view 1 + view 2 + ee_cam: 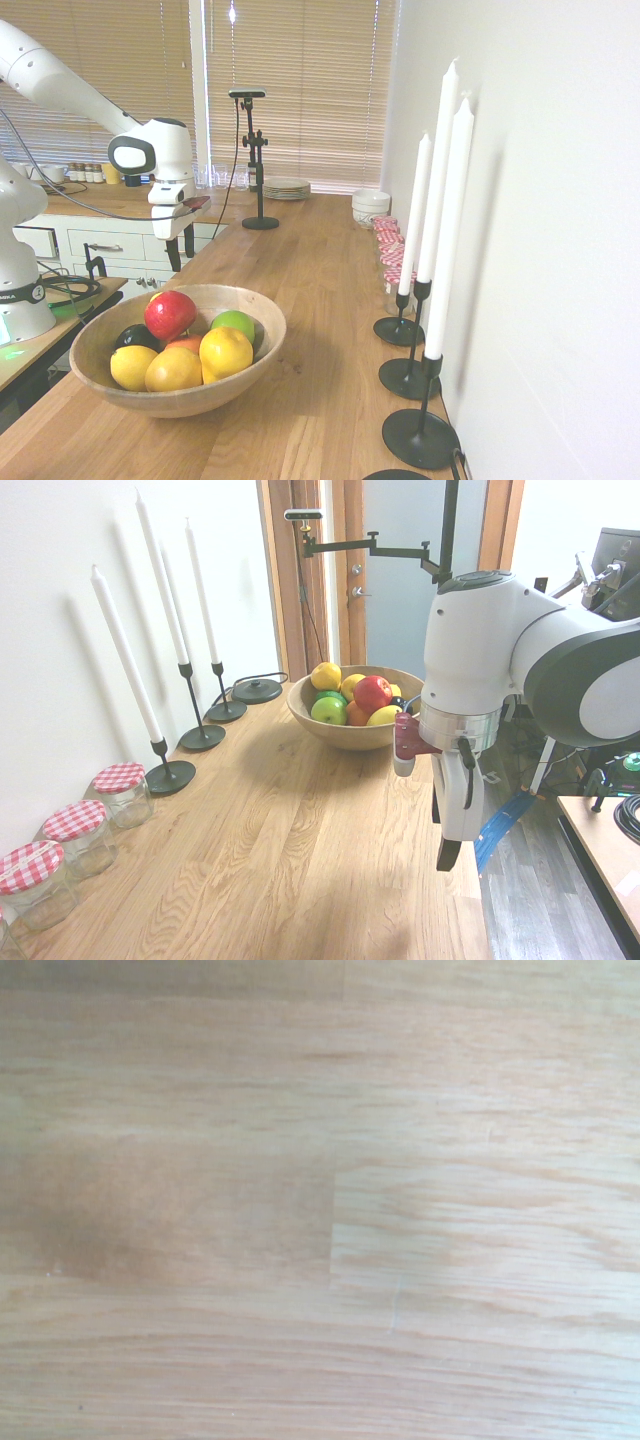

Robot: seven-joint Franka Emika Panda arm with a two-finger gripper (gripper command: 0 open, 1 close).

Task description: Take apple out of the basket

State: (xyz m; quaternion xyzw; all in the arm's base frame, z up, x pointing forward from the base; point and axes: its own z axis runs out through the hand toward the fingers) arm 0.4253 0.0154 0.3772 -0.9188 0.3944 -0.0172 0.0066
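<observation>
The glossy red apple (170,314) (372,692) lies on top of the fruit in the wide wooden basket (252,352) (352,737), among lemons, a green fruit and an orange-red one. My gripper (181,250) (452,842) hangs above the bare wooden counter, well apart from the basket and further along the counter from it. Its fingers point down, open, with nothing between them. The wrist view holds only blurred wood grain of the counter (320,1200); neither apple nor basket appears there.
Three tall white candles (436,220) (170,600) in black holders stand along the wall beside the basket. Jars with red checked lids (75,830) (390,245) line the wall further on. Stacked plates (287,187) sit at the far end. The counter's edge (60,400) runs close by the basket.
</observation>
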